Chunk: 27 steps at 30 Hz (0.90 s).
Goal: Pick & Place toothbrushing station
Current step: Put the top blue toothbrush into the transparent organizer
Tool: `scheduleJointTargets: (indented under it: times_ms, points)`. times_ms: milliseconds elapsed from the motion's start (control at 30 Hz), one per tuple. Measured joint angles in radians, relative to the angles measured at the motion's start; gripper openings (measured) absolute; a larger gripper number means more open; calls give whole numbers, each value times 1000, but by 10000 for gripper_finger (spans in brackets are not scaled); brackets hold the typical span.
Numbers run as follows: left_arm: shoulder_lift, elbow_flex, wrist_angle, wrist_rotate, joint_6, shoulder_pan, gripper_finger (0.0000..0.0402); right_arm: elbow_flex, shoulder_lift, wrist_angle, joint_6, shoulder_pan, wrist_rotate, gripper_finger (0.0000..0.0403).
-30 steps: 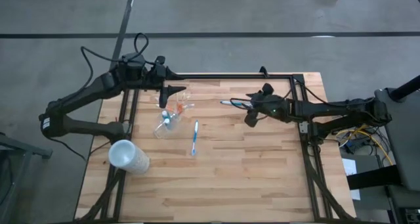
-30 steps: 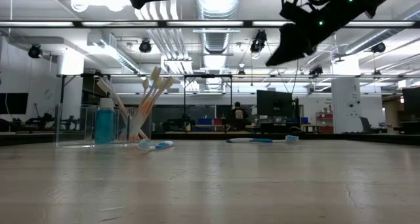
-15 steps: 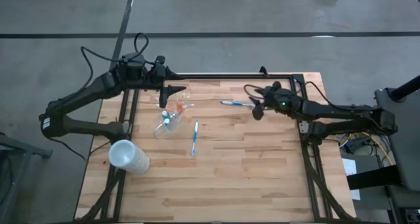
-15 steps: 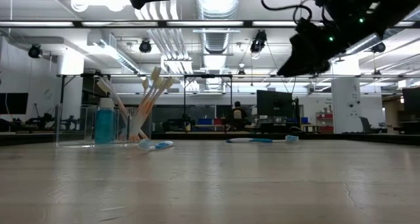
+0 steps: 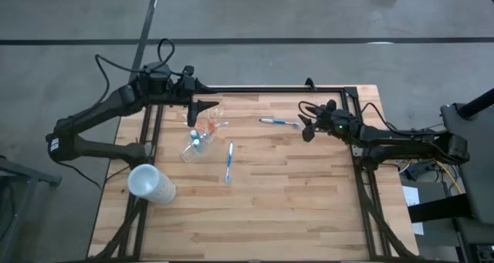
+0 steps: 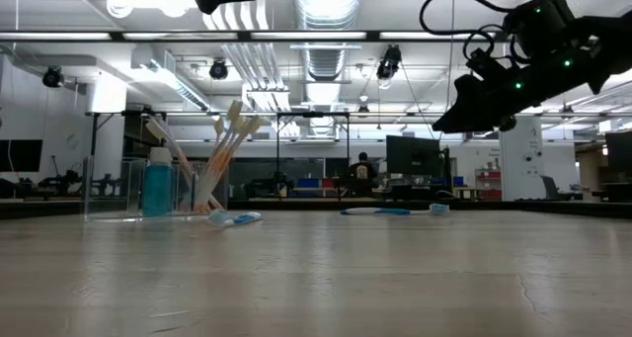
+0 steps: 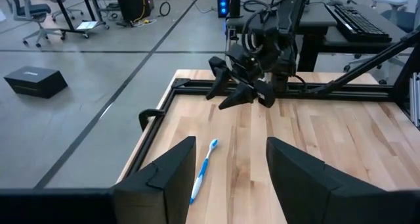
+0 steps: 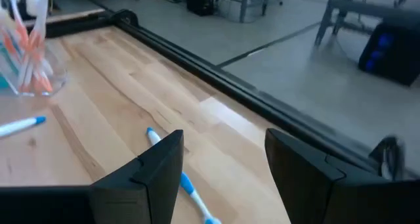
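The clear tumbler [image 5: 197, 139] stands upright at the table's far left and holds a blue bottle and several white-orange toothbrushes [image 6: 222, 144]. One white-blue toothbrush [image 5: 229, 161] lies flat just right of the tumbler. Another white-blue toothbrush [image 5: 279, 122] lies flat near the far edge; it also shows in the right wrist view [image 8: 180, 181]. My left gripper [image 5: 202, 103] hovers open above the table just beyond the tumbler. My right gripper [image 5: 307, 128] is open and empty, in the air just right of the far toothbrush.
A larger frosted whitish cup [image 5: 149, 182] lies at the table's near left corner. A black frame rail [image 5: 270, 89] runs along the far edge and down both sides. The wooden tabletop [image 5: 293, 201] is bare over its middle and near part.
My right gripper has drawn back toward the table's right edge, away from the far toothbrush, which has stayed flat on the table. My left gripper has kept still.
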Motion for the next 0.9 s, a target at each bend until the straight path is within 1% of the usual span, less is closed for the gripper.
scheduleJointTargets:
  times_ms: [100, 167, 267, 333, 467, 600, 767, 900]
  points:
    - [0, 0, 0, 0, 0, 0, 191, -4, -1, 6, 54, 0, 0, 210]
    - [0, 0, 0, 0, 0, 0, 191, 0, -1, 6, 62, 0, 0, 210]
    - [0, 0, 0, 0, 0, 0, 191, 24, 1, 3, 48, 0, 0, 210]
    - [0, 0, 0, 0, 0, 1, 191, 60, 13, -16, -1, 0, 1, 210]
    - [0, 0, 0, 0, 0, 0, 191, 190, 65, -172, -78, 0, -5, 210]
    - [0, 0, 0, 0, 0, 0, 191, 347, 173, -350, -76, 0, -11, 210]
    - [0, 0, 0, 0, 0, 0, 191, 551, 339, -556, -77, -15, -97, 210]
    - [0, 0, 0, 0, 0, 0, 191, 682, 464, -711, -80, -32, -134, 210]
